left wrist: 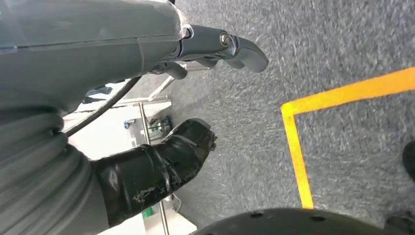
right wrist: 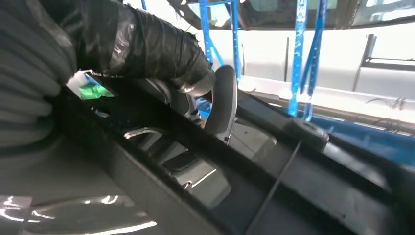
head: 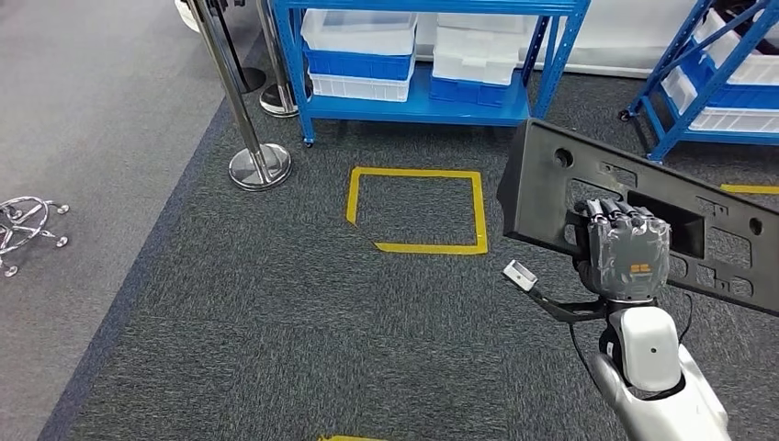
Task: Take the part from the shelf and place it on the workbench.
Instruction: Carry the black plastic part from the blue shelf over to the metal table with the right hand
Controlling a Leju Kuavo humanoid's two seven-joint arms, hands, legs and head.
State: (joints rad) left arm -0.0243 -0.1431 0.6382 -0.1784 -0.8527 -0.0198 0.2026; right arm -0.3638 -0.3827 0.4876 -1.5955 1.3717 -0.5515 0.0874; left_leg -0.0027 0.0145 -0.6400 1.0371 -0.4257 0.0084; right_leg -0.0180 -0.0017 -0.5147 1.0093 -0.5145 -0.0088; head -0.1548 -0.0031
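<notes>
Head view: right robot hand [head: 628, 252] clamped on the black plastic panel [head: 588, 188], held above grey carpet [head: 276, 303]. Left wrist view: left robot hand [left wrist: 195, 98], fingers apart, holding nothing. Ahead: yellow floor square [head: 418, 209], blue shelf [head: 418, 106] with bins [head: 360, 44], stanchion [head: 257, 161].

The flat black plastic panel with cut-out holes [head: 634, 207] sits in my right hand [head: 627, 253], whose back is mottled grey with a small orange mark. My forearm is glossy white. Beyond the panel stands a bright blue metal shelf [head: 418, 106] carrying white and blue plastic bins [head: 360, 46]. The speckled dark grey carpet [head: 276, 312] bears a yellow taped square [head: 418, 209].
</notes>
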